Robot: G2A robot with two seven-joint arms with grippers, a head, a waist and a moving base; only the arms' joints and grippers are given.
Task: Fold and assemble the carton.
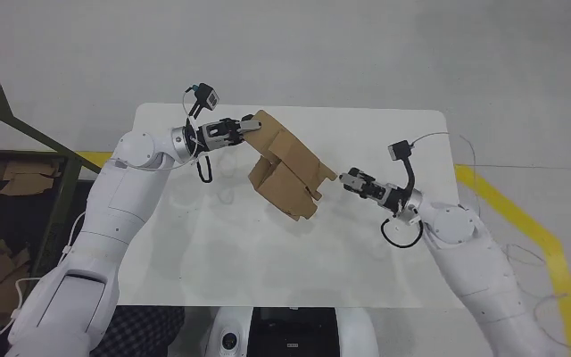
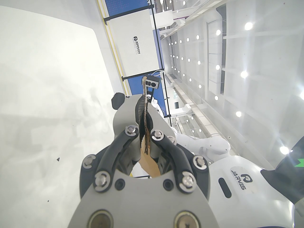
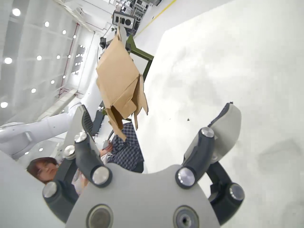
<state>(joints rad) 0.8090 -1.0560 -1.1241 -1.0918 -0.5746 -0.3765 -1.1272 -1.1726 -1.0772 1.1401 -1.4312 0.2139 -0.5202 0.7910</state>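
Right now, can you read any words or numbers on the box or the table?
Carton: no print on the sides that show.
Table: none.
Panel beyond the table: a brand mark only, which I do not read off.

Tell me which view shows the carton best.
Top view: the whole carton shows, partly folded. The right wrist view shows one open end with loose flaps. The left wrist view shows a thin edge clamped in the left end effector.

Left tool (image 1: 253, 128) pinched closed, arm extended; right tool (image 1: 345, 177) spread wide.
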